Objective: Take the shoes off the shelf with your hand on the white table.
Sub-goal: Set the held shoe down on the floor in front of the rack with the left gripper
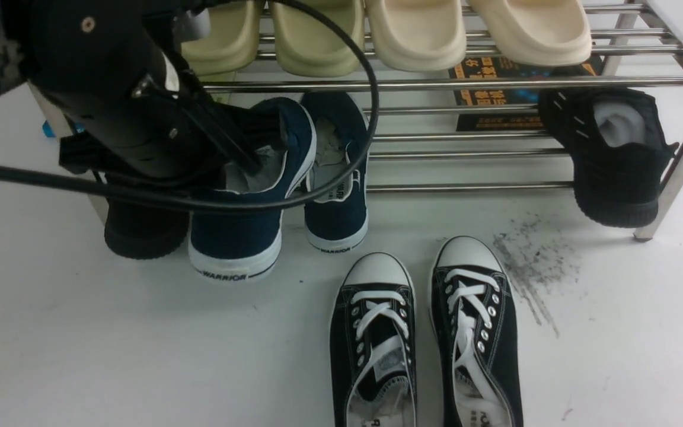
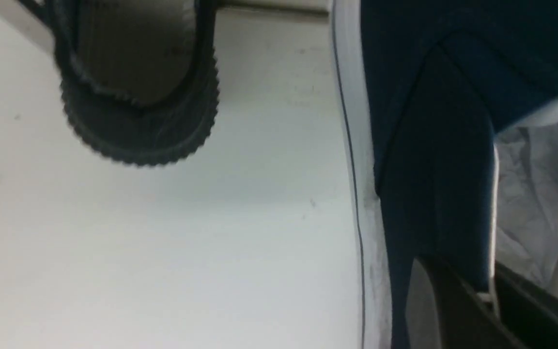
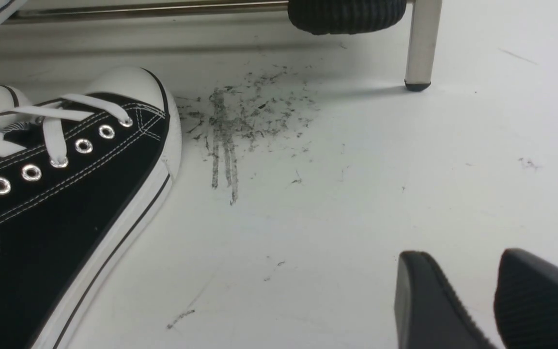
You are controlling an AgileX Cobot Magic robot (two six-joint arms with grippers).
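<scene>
**Left gripper drawing the first navy shoe off the lower tier**

Front view: the left gripper is reaching into the mouth of the left shoe. That shoe is lying tilted, toe up at the lower rails of the shelf and heel down in front of them over the table. I cannot tell whether the heel is touching. Its long axis is running from the shelf toward the robot, heel leading and slanting slightly to the robot's left. The right shoe is sitting just beside it on the same tier, heel overhanging and pointing straight at the robot. I am judging this as the pull-off of the first shoe. The next move is calling for a lift to free the toe, then a draw toward the robot onto bare table, left of the sneakers.

Left wrist view: one finger is pressing outside the navy side wall and the other is sitting inside by the paper. The gripper is pinching the wall between them, so it is grasping the shoe.

Right wrist view: the right gripper is hovering low over the table near the scuff. Its fingers are parted and holding nothing.
</scene>
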